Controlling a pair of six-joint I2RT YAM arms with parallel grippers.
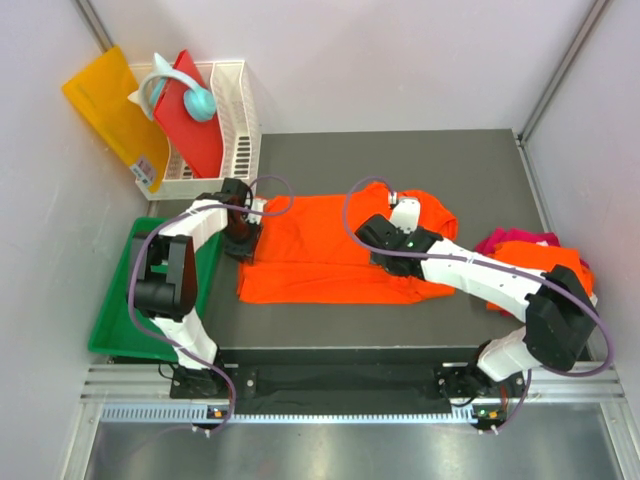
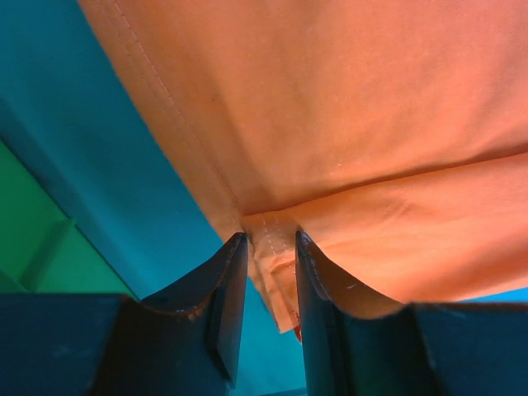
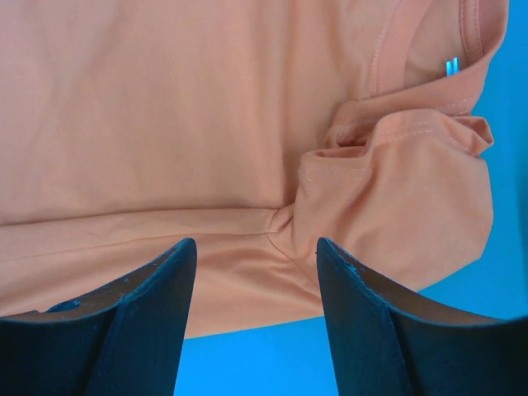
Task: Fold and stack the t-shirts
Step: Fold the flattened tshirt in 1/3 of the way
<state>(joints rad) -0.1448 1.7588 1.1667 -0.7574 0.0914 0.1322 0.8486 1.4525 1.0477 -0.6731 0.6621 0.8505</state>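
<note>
One orange t-shirt (image 1: 320, 250) lies spread and partly folded on the dark table, its collar end to the right. At the shirt's left edge is my left gripper (image 1: 243, 240). In the left wrist view that gripper (image 2: 271, 239) is open a little, with the shirt's hemmed corner (image 2: 276, 272) loose between its fingers. My right gripper (image 1: 388, 250) hovers over the shirt's right part. Seen from the right wrist, it (image 3: 257, 243) is open wide above the fold beside a bunched sleeve (image 3: 396, 206), holding nothing. More t-shirts, a magenta one (image 1: 515, 240) and an orange one (image 1: 560, 262), lie heaped at the right.
A green tray (image 1: 120, 300) sits on the left end of the table. Behind it a white rack (image 1: 235, 120) holds a red board (image 1: 190, 125) and a teal object (image 1: 195, 98), with a yellow sheet (image 1: 110, 110) leaning beside it. Walls close in on both sides.
</note>
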